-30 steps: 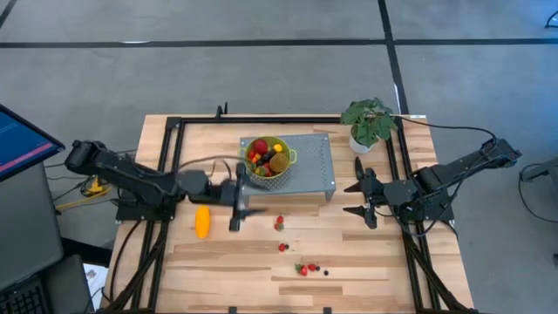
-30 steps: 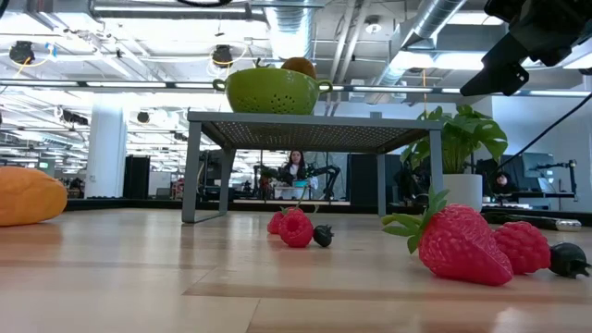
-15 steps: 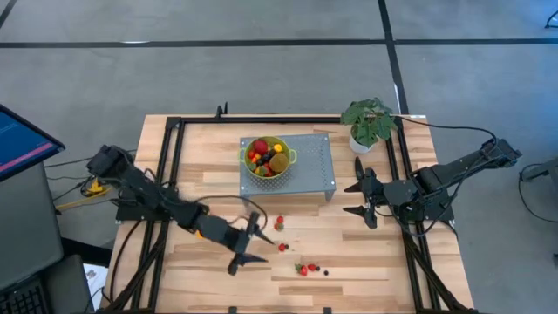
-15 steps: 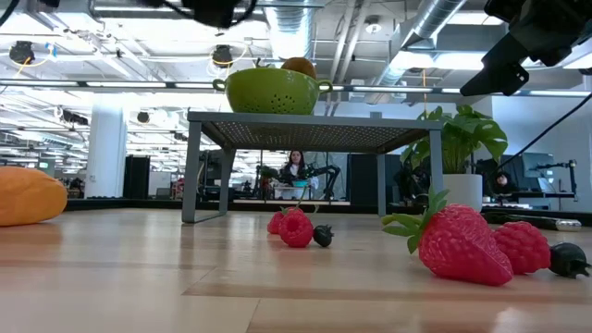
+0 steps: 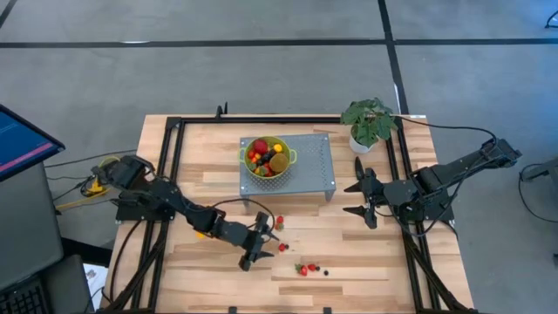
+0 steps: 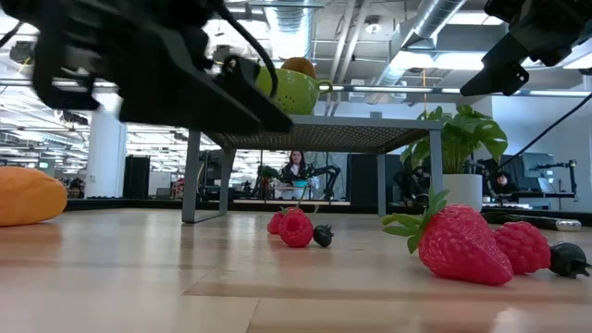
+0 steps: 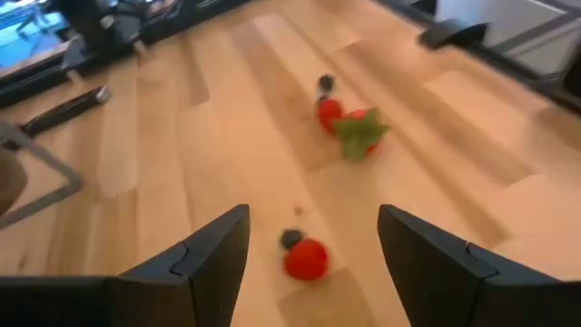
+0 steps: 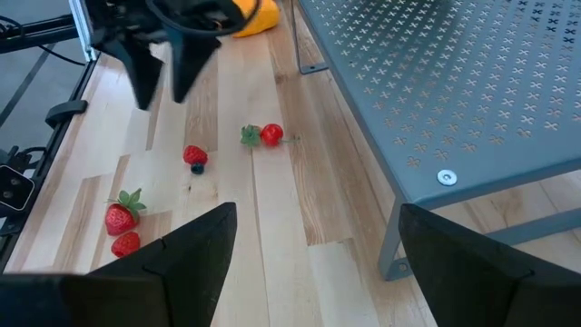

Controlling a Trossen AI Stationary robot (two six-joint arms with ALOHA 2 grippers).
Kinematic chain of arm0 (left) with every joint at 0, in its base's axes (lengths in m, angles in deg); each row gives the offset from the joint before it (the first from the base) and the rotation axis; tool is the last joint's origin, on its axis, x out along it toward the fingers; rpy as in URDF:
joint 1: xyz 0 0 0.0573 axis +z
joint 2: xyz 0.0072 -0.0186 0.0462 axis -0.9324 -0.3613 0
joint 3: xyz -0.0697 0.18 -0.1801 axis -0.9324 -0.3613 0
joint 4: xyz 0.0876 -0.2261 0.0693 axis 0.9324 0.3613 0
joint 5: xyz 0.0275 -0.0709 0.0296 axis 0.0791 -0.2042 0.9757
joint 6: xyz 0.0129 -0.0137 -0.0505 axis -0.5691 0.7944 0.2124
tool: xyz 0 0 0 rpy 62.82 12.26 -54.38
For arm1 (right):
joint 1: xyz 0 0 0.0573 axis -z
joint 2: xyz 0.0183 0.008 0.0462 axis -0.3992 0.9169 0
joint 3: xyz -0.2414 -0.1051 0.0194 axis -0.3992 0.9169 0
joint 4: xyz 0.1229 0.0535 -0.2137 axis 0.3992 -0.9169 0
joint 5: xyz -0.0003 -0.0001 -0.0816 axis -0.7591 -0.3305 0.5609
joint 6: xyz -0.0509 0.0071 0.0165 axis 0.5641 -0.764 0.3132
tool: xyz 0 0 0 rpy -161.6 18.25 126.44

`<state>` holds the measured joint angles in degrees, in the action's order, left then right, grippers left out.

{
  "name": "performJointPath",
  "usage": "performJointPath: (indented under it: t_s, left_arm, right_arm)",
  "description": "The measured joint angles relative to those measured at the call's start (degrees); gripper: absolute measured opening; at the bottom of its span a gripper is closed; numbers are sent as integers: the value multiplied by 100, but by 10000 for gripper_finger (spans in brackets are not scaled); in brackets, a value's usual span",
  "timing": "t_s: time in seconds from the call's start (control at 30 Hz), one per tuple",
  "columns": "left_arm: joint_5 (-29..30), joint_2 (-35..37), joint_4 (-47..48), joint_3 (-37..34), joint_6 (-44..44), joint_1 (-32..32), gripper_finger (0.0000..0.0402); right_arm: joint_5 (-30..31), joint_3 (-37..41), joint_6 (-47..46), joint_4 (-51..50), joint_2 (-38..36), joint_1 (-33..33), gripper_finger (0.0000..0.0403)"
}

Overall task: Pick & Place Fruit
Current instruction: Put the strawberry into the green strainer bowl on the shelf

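The left pincer (image 5: 255, 243) hangs over the pale wooden desk (image 5: 366, 262) with its jaws wide and nothing held, the small red raspberry-like berry (image 7: 306, 258) lying on the planks between its dark fingers (image 7: 214, 254). A tiny dark berry (image 7: 290, 238) touches that red berry.

Recommended procedure: lower straight down, keep the red berry centred between the jaws, and close gently; the piece is small, round and likely to roll. Expect the dark berry to be pushed aside or caught as well.

The probable destination is the green perforated bowl (image 5: 267, 158) on the grey perforated metal stand (image 5: 316, 166), which already holds fruit.

Other loose items:
- a leafy strawberry (image 7: 360, 133) with more small berries nearby;
- a long orange-yellow fruit (image 6: 28, 195), partly under the left arm.

The right pincer (image 5: 361, 194) waits wide beside the stand, near the potted green plant (image 5: 370, 121). The stand edge is the main obstacle on the lift.
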<state>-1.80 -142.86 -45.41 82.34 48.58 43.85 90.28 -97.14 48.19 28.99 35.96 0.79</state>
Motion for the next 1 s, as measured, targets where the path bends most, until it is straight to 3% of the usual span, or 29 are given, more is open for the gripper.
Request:
performJointPath:
  t_s: [0.37,0.73,1.0]
  left_arm:
    - [270,-774,-705,0,576,689,237]
    - [271,-986,-731,0,1265,996,235]
    - [136,-986,-728,0,1275,952,173]
  right_arm:
    - [2,0,0,0,0,-2,301]
    - [1,1,1,-1,0,-2,301]
    - [2,0,2,0,0,-2,301]
